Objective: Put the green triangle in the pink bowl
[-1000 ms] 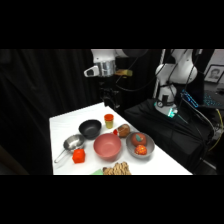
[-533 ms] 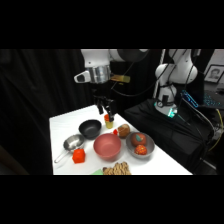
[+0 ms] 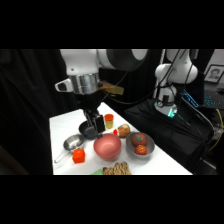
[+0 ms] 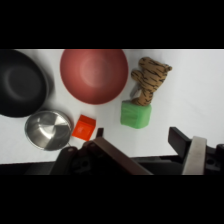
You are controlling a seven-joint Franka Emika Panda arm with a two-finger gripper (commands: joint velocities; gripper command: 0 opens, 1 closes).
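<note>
while the pincer (image 4: pixel 145 150) gapes, green triangle (image 4: pixel 135 114) lies free

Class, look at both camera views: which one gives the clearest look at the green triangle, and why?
The wrist view. There the green triangle lies in full sight on the white table, beside the tiger-striped toy and below the pink bowl. The side view shows only a green sliver at the table's near edge.

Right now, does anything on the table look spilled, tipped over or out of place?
Nothing is spilled or broken. One small thing: the striped toy tiger lies on its side against the green triangle, beside the pink bowl, so it crowds that triangle.
</note>
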